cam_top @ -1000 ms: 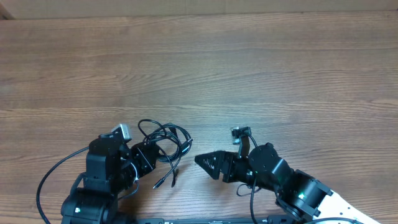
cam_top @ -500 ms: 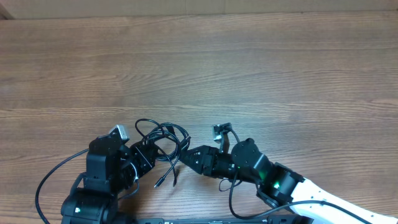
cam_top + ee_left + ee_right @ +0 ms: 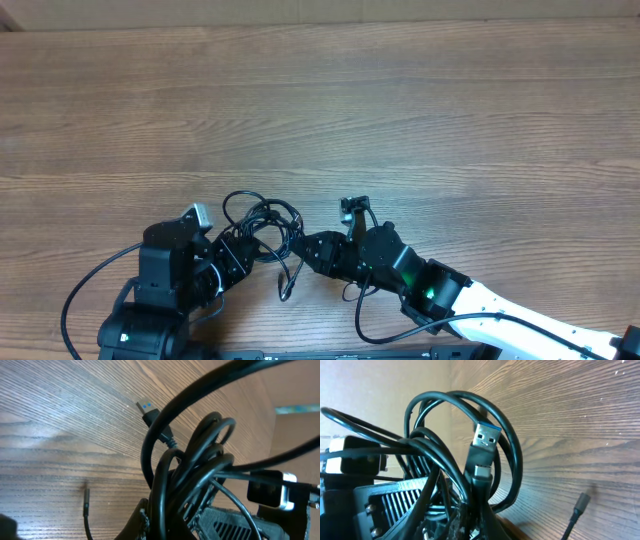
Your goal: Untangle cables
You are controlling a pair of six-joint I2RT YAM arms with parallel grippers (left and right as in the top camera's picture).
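Tangled black USB cables (image 3: 265,222), near edge of wooden table (image 3: 400,120): left gripper (image 3: 245,248) and right gripper (image 3: 303,246), jaws closed tight, both pinching the bundle.

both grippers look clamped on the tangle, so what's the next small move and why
Probably draw the right gripper slowly rightward, away from the left gripper. Both look shut on the cable bundle, which sits knotted between them. A USB plug seems threaded through a loop, so a gentle pull might loosen it.
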